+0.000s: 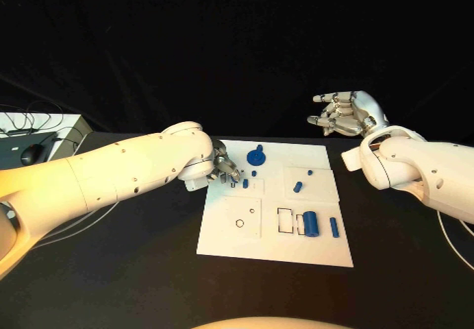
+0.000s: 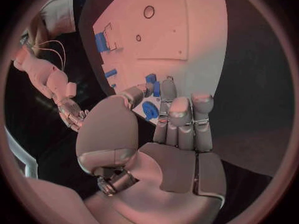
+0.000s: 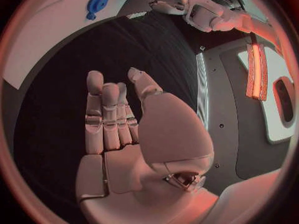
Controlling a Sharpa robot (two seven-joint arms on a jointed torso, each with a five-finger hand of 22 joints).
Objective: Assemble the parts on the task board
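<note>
The white task board (image 1: pixel 259 240) lies mid-table with several blue parts on it. A round blue piece with a knob (image 1: pixel 256 157) sits near its far edge, with two small pegs (image 1: pixel 245 183) just in front of it. A thick cylinder (image 1: pixel 310 223) and a slim peg (image 1: pixel 334 227) lie at the near right. My left hand (image 1: pixel 223 168) hovers over the board's left edge, fingers straight, thumb and fingertips (image 2: pixel 167 87) gripping a small peg (image 2: pixel 156 88). My right hand (image 1: pixel 344 113) is raised beyond the board's far right corner and holds nothing.
A white box with a mouse and cables (image 1: pixel 38 140) sits at the table's far left. Two more small pegs (image 1: pixel 297 186) stand on the board's right half. The right wrist view shows the round blue piece (image 3: pixel 96 2) on the board.
</note>
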